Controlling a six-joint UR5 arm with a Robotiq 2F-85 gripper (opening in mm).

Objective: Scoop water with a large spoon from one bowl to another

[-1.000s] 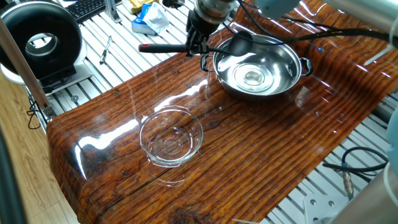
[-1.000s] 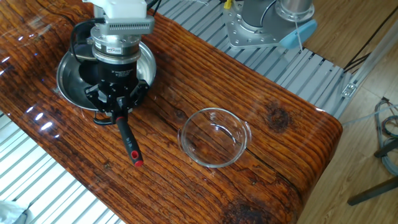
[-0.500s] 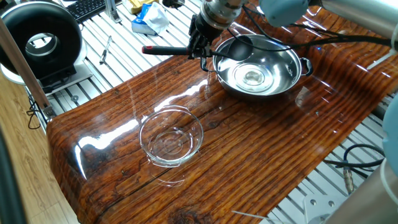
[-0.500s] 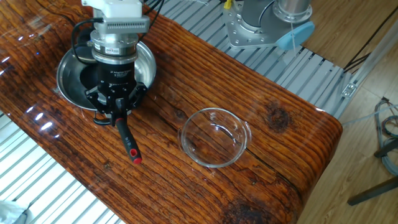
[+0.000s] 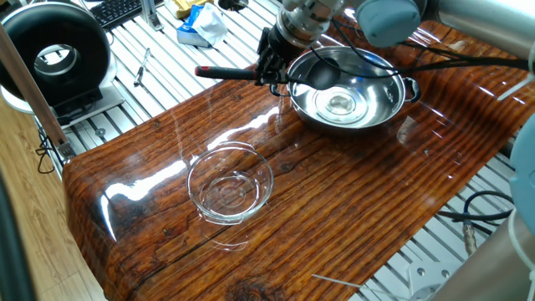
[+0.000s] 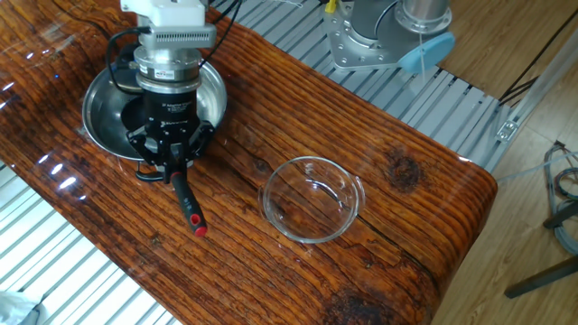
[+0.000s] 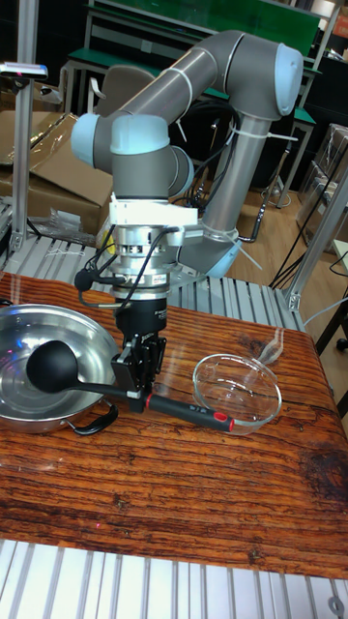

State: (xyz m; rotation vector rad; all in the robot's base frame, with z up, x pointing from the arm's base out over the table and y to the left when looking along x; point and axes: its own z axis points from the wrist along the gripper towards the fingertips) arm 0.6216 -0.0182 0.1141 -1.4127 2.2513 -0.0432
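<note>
My gripper (image 5: 269,72) is shut on the black large spoon's handle (image 5: 230,73), which lies roughly level just outside the steel bowl's rim (image 5: 368,123). The spoon's round cup (image 5: 323,74) hangs inside the steel bowl above its bottom, seen also as the cup (image 7: 52,367). The water shows only as glints at the bowl's bottom (image 5: 341,103). The handle (image 6: 186,200) with its red mark (image 6: 199,229) points toward the clear glass bowl (image 6: 312,199), which stands apart on the wood. The tall fixed view shows the gripper (image 7: 135,385) between the steel bowl (image 7: 29,329) and the glass bowl (image 7: 238,392).
The wooden table top (image 5: 351,192) ends at metal slats on both long sides. A black round device (image 5: 54,54) and loose clutter (image 5: 201,23) lie beyond the far edge. Cables (image 5: 468,50) run over the table's right end.
The gripper and spoon have shifted slightly toward the steel bowl, and the cup now sits lower inside it. Both bowls stay where they were.
</note>
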